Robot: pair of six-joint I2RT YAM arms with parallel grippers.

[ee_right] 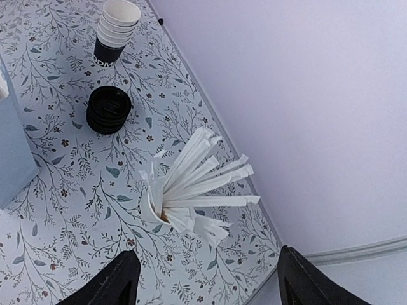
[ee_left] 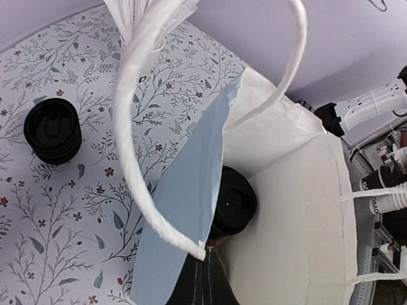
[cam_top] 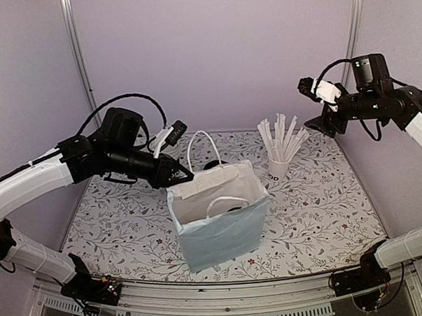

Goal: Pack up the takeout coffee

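The takeout coffee sits inside the paper bag, black lid up, close to the bag's blue wall in my left-wrist view; from the top cam it is partly hidden. My L gripper is at the bag's rim, near one handle, jaws fully shut; whether they pinch the paper edge or nothing, I cannot tell. My R gripper hangs high over the far right of the table, jaws wide apart w/ nothing between. Below it stands the white cup of wrapped straws, near the bag's right side. Farther back are a stack of black lids and a stack of cups, near each other, apart from the bag.
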